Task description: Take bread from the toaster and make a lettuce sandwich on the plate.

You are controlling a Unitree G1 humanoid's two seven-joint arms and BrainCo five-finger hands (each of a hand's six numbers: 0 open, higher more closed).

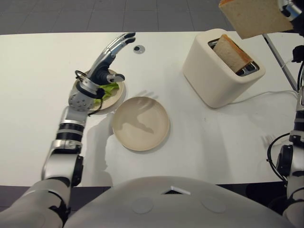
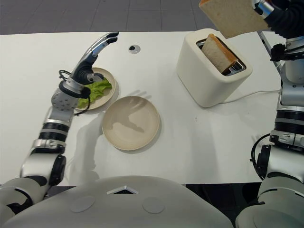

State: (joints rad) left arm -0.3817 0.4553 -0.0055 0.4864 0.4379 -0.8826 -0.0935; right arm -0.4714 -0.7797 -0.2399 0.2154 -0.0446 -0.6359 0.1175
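A cream toaster (image 1: 216, 76) stands at the right of the white table with one slice of bread (image 1: 232, 53) sticking up from its slot. My right hand (image 2: 273, 12) is raised above the toaster at the top right, shut on a second bread slice (image 2: 231, 16). An empty beige plate (image 1: 141, 123) lies in the middle of the table. To its left a smaller plate (image 2: 107, 92) holds a green lettuce leaf (image 2: 97, 90). My left hand (image 1: 111, 52) hovers over that small plate with its fingers stretched out, holding nothing.
A small dark round hole (image 1: 138, 49) sits in the table beyond the plates. A white cable (image 1: 259, 95) runs from the toaster toward the right edge. The table's front edge lies close in front of me.
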